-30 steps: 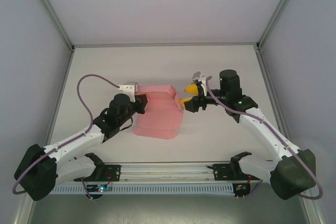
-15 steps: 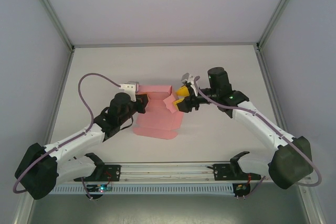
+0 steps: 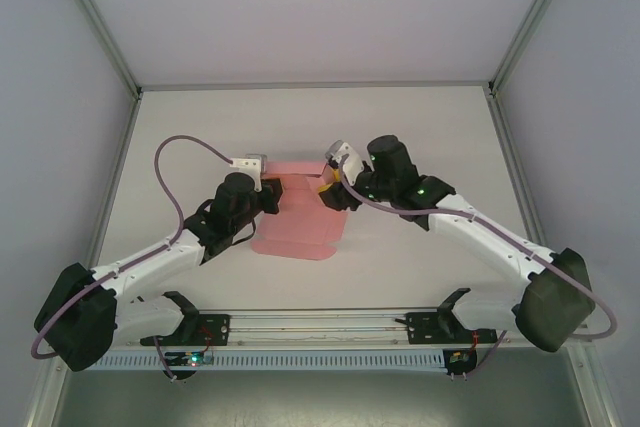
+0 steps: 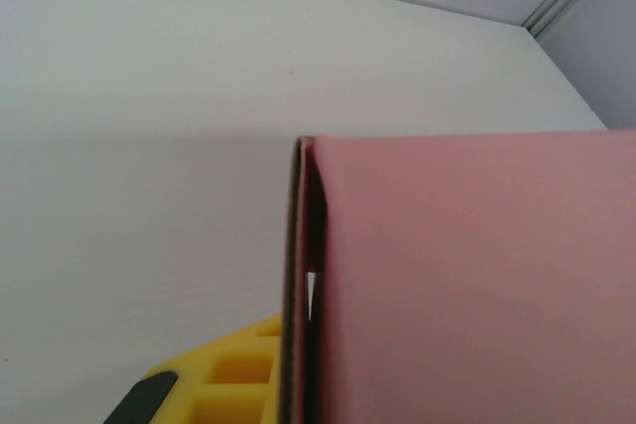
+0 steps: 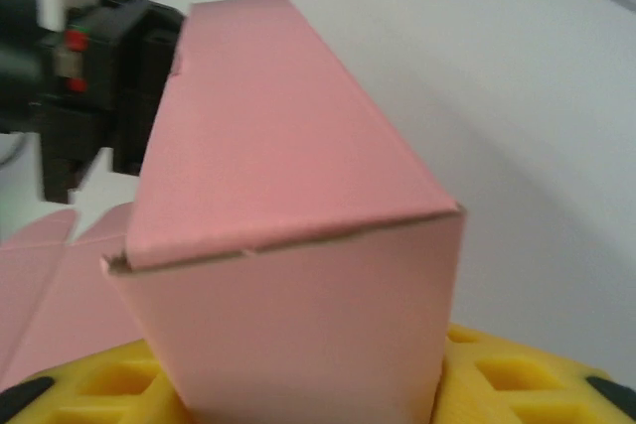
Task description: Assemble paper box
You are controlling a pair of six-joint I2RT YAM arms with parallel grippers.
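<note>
Box (image 3: 300, 229) getting folded up
Left gripper (image 3: 271, 192) is pinching the left wall (image 4: 447, 275), probably anchoring it; right gripper (image 3: 330, 191) is meeting the right flap (image 5: 298, 186), can't tell if it's gripping.

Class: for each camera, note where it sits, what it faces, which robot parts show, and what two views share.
Top external: above and behind, looking down at the table; left arm, right arm.
Left wrist: on that wrist, facing the paper box edge-on; one yellow finger.
Right wrist: on that wrist, facing across the box; yellow fingers, left claw.
Shared: the box.
</note>
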